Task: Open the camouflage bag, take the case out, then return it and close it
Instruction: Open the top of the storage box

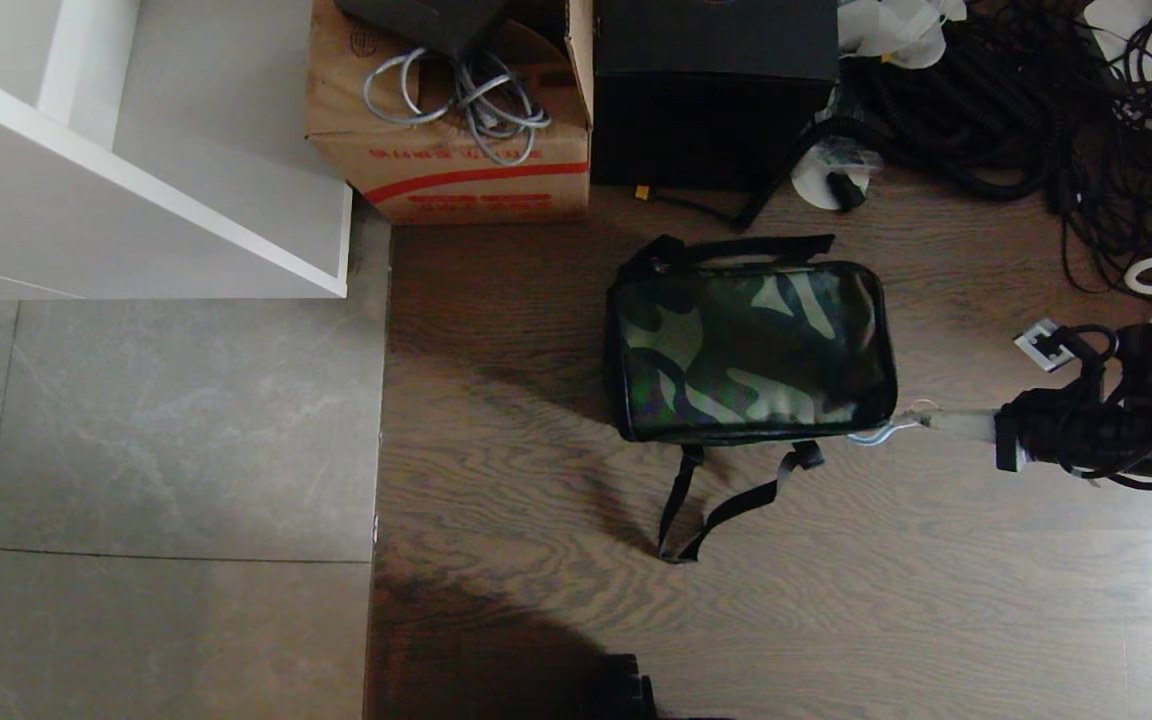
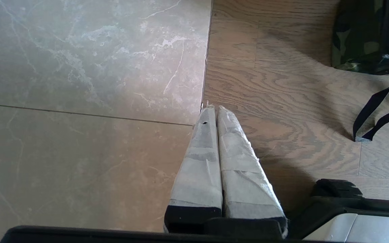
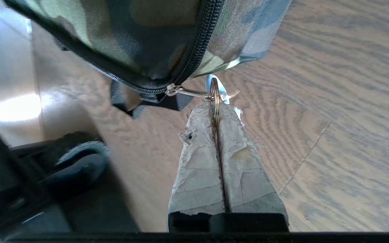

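A: Where does the bag (image 1: 751, 350) sit?

B: It lies flat on the wood floor (image 1: 936, 600), camouflage side up and zipped all round, a little ahead of the robot and to its right of centre. One black strap (image 1: 726, 510) trails from its near edge in a loop; another strap (image 1: 736, 250) lies along its far edge.

A: And the case?

B: It shows in no view; the bag is closed.

A: What is the right gripper (image 3: 216, 113) doing?

B: It reaches in from the right at the bag's near right corner. Its taped jaws are pressed together on the ring (image 3: 215, 98) of the zipper pull, which hooks onto the slider (image 3: 172, 90) where the black zipper (image 3: 198, 47) turns the corner. In the head view the gripper (image 1: 921, 420) sits just beside that corner, touching the bag only through the pull.

A: The left gripper (image 2: 213, 109)?

B: It hangs well away from the bag, over the seam between the grey tile (image 2: 79, 101) and the wood, its jaws closed together on nothing.

A: What lies beyond the bag?

B: A cardboard box (image 1: 456, 130) with grey cables (image 1: 466, 95) and a black box (image 1: 711, 90) stand side by side past the far edge. Black cords (image 1: 1016, 110) are heaped to the right, and a white cabinet (image 1: 136, 190) stands at far left.
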Available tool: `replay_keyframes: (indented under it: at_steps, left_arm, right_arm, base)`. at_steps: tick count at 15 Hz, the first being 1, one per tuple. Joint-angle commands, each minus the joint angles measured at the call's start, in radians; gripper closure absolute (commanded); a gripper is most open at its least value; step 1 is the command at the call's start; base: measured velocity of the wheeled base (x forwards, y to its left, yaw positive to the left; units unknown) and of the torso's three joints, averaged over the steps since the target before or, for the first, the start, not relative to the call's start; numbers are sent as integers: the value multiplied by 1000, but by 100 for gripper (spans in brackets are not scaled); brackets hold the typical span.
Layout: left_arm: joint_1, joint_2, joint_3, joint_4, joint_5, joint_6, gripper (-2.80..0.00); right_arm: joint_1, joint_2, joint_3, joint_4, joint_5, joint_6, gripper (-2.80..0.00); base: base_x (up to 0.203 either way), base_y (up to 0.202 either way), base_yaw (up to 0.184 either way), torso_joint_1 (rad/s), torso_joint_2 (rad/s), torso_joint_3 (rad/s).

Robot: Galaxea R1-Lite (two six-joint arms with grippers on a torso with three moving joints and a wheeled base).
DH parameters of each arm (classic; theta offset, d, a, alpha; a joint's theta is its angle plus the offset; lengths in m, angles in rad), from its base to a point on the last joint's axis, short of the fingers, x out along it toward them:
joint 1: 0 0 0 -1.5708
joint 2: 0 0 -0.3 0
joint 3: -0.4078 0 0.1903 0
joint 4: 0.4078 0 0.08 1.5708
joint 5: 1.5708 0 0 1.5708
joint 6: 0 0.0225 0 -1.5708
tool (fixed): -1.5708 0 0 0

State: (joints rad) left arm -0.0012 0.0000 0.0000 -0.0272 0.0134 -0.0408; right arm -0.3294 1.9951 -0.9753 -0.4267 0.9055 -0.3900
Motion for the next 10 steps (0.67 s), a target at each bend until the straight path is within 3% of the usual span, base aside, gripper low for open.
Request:
replay_keyframes:
  at_steps: [1,6,10]
  left_arm:
    - [0,0,8,0,0,-1,0]
    - [1,0,8,0,0,-1,0]
    - [0,0,8,0,0,-1,0]
  right_arm:
    - [-3,4,-39,37,16,8,0]
    - [1,-4,-112,49,18,236,0]
    - [1,-2,-134,51,18,275,0]
  base:
    - [0,0,0,0,0,0]
    - [0,0,0,0,0,0]
    - [0,0,0,0,0,0]
